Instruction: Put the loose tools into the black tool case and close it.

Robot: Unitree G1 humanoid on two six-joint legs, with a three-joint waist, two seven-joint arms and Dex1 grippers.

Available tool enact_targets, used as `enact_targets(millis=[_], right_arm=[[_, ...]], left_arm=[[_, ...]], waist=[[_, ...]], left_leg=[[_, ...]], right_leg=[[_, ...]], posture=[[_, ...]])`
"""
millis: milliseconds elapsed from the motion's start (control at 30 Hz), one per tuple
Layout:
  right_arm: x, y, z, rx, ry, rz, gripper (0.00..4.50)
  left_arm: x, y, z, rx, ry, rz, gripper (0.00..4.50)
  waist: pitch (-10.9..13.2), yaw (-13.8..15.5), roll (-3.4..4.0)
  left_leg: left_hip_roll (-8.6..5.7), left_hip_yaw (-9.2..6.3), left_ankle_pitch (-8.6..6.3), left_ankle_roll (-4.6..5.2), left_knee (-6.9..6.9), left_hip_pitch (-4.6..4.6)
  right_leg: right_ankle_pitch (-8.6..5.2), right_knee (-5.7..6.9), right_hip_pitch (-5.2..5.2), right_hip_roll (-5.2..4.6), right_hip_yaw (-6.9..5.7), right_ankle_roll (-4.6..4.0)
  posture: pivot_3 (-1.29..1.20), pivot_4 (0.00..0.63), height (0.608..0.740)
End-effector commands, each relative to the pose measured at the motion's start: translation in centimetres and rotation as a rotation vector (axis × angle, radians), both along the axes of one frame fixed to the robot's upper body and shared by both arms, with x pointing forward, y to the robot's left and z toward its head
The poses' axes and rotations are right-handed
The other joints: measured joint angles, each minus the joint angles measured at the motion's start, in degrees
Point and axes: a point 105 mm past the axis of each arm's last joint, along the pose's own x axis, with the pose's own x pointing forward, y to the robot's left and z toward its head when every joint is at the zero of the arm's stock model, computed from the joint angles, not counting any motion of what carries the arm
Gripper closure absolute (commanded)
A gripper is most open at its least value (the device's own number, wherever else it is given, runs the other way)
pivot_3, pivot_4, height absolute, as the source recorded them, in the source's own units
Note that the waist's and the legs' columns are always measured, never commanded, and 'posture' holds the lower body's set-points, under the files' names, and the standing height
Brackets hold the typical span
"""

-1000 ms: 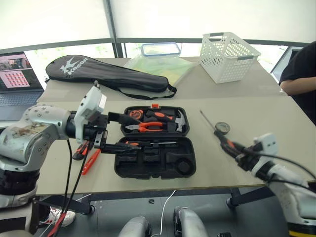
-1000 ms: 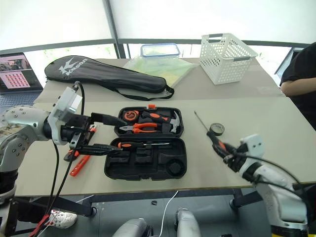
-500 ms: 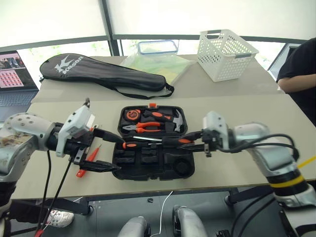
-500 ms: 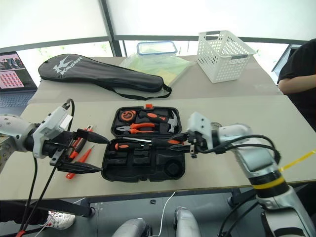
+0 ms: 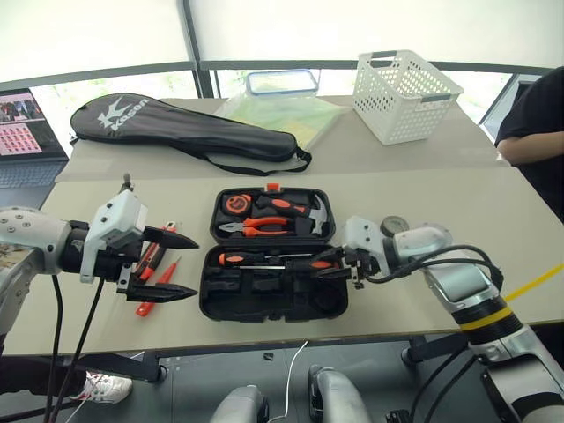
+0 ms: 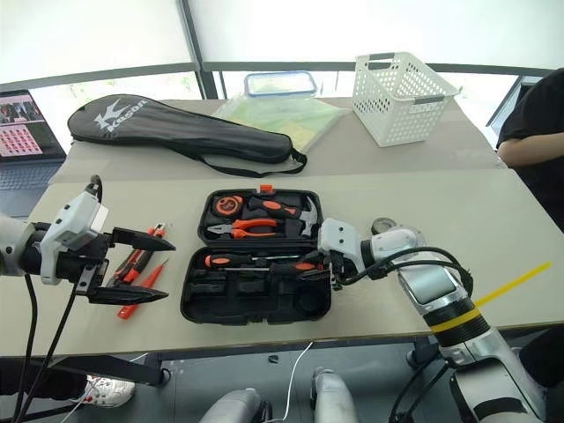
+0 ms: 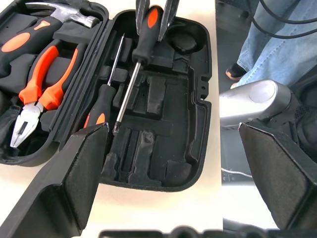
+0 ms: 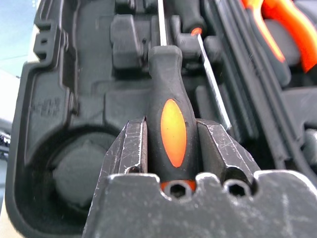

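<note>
Second screwdriver brought over the open case

The right gripper, which a second ago stood off to the right of the black moulded plastic tool case, now reaches over its lower half, clamped on an orange-and-black-handled screwdriver lying beside the one already seated; placing looks imminent. The left gripper hangs wide and empty left of the case, above the slim orange loose tools on the beige table.

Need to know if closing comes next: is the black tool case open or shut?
Open: the black tool case lies flat, lid back, recesses showing; the right gripper holds a screwdriver over it.
</note>
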Motion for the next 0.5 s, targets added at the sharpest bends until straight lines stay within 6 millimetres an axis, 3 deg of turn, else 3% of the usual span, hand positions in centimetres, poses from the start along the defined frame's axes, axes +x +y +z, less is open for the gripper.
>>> enact_targets(millis=[33,233,267,400,433,500], right_arm=[[0.5,0.3,1.2,0.004,-0.053,0.017,2.17],[0.3,1.3,3.2,0.094,-0.025,0.018,0.13],[0.3,1.5,3.5,0.098,-0.036,0.023,0.01],[0.9,2.4,4.6,0.156,-0.026,-0.002,0.01],[0.9,2.6,4.7,0.163,-0.022,-0.002,0.46],[0.9,3.1,4.6,0.165,-0.017,0.003,0.80]], left_arm=[[0.4,-0.2,0.9,0.000,-0.062,-0.009,0.00],[0.4,-0.3,0.8,0.000,-0.067,-0.012,0.00],[0.5,-0.3,0.8,-0.002,-0.068,-0.012,0.00],[0.6,-0.2,0.8,-0.006,-0.072,-0.011,0.00],[0.6,-0.2,0.8,-0.006,-0.073,-0.010,0.00],[0.7,-0.2,0.8,-0.006,-0.076,-0.008,0.00]], waist=[[0.00,0.00,0.00],[0.00,-0.01,0.00],[0.00,0.00,0.00],[0.00,-0.03,0.00],[0.00,-0.04,0.00],[0.00,-0.05,0.00]], left_leg=[[0.00,0.00,0.01,-0.01,0.03,0.00],[0.03,-0.01,0.04,-0.05,0.02,0.01],[0.03,-0.02,0.04,-0.05,0.02,0.00],[0.03,-0.02,0.04,-0.05,0.01,0.00],[0.03,-0.02,0.04,-0.05,0.01,0.00],[0.04,-0.03,0.04,-0.05,0.00,0.00]], right_leg=[[0.02,0.02,0.00,0.00,0.01,-0.03],[0.05,0.03,-0.01,0.03,0.03,-0.09],[0.06,0.03,0.00,0.03,0.03,-0.09],[0.06,0.02,-0.01,0.04,0.02,-0.09],[0.06,0.02,-0.01,0.05,0.02,-0.09],[0.06,0.02,-0.01,0.06,0.02,-0.09]], posture=[[0.00,0.150,0.740],[0.00,0.150,0.740],[0.00,0.150,0.740],[0.00,0.150,0.740],[0.00,0.150,0.740],[0.00,0.150,0.740]])
